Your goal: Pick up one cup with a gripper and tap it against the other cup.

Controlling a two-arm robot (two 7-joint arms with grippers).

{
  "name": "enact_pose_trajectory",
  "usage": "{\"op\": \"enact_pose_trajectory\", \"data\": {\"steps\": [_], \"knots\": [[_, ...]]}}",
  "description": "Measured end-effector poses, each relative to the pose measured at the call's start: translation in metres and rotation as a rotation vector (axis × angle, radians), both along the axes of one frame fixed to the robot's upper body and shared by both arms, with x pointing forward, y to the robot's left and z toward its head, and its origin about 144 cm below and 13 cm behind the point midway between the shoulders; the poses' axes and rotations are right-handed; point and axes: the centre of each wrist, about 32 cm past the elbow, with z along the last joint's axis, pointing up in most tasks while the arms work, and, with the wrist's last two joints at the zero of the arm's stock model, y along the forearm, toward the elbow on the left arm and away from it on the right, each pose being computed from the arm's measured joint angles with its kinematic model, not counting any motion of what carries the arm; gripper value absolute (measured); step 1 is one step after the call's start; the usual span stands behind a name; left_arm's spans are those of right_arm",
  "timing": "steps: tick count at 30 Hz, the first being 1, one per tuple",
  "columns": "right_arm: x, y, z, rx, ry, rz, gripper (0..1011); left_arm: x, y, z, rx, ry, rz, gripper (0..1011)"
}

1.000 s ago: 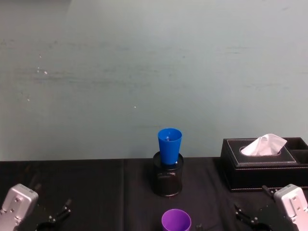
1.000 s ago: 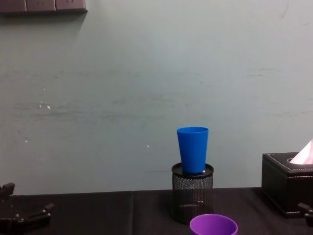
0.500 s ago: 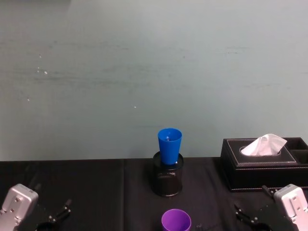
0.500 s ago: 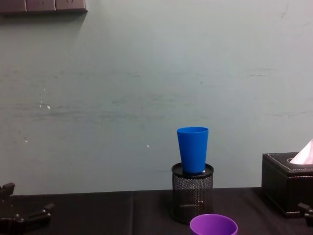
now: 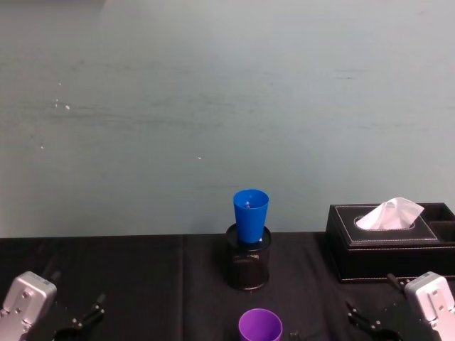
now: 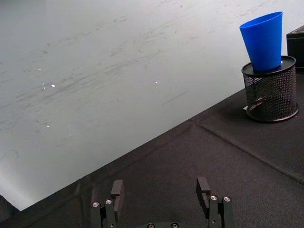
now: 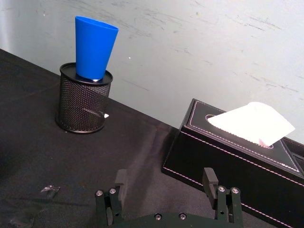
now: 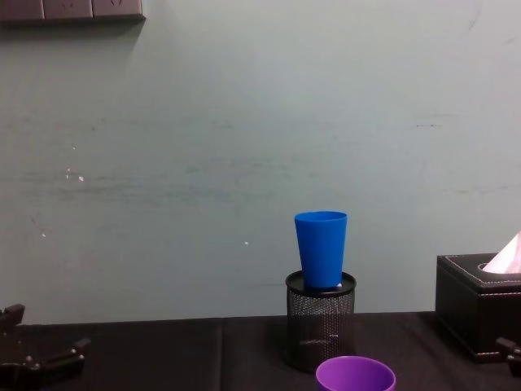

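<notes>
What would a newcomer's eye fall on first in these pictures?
The bright blue tapered plastic tumbler, standing on the black mesh holder at mid-table. Then the purple plastic tumbler nearer the robot and the black tissue box at right. Left gripper and right gripper sit open at the near corners.

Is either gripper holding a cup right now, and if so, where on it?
Nothing is held. The left gripper and right gripper are both open and empty. The purple cup stands free, and the blue cup sits atop the mesh holder.
</notes>
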Motion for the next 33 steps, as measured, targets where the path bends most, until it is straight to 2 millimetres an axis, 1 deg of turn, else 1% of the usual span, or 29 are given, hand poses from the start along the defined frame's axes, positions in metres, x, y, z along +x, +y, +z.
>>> {"op": "enact_pose_trajectory", "data": {"steps": [26,33], "knots": [[0.0001,-0.0001,0.0001,0.0,-0.001,0.0,1002,0.0,0.0,0.0,0.0,0.0,0.0,1000],[-0.0004,-0.0015,0.008,0.019,-0.04,0.033,1002,0.0,0.0,0.0,0.0,0.0,0.0,1000]]}}
